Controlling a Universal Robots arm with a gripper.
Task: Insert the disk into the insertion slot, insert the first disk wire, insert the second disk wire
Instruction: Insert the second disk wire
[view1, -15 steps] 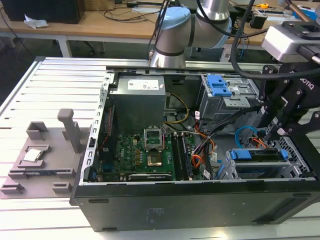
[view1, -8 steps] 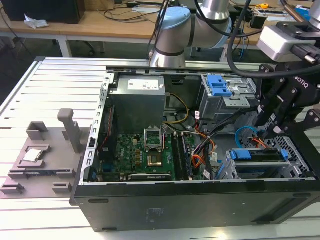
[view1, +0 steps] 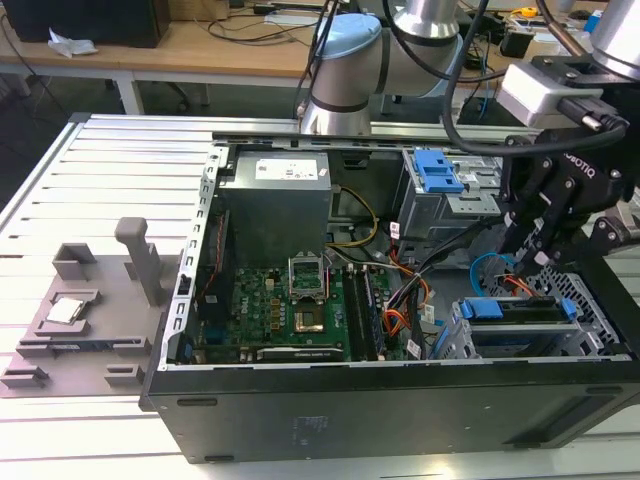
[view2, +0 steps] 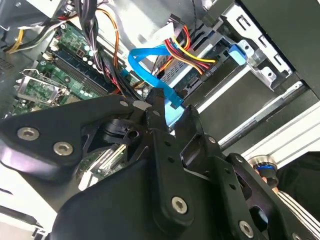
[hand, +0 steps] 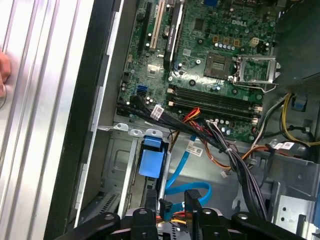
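Gripper fingers half open at the flat blue wire near its connector, poised behind the disk, which sits seated in the insertion slot, apparently to plug it in.

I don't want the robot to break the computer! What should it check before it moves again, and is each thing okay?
1. Disk sitting in the insertion slot: ok, its blue handle shows at the front.
2. Red, yellow and black wire reaching the disk: ok, it looks plugged in.
3. Blue wire at the gripper: ok, it runs right to it.
4. Gripper's hold on the blue wire: cannot tell.
5. Blue wire's plug in the disk: cannot tell, it is hidden.
6. Nobody close by: not ok, a hand rests on the table beside the case.
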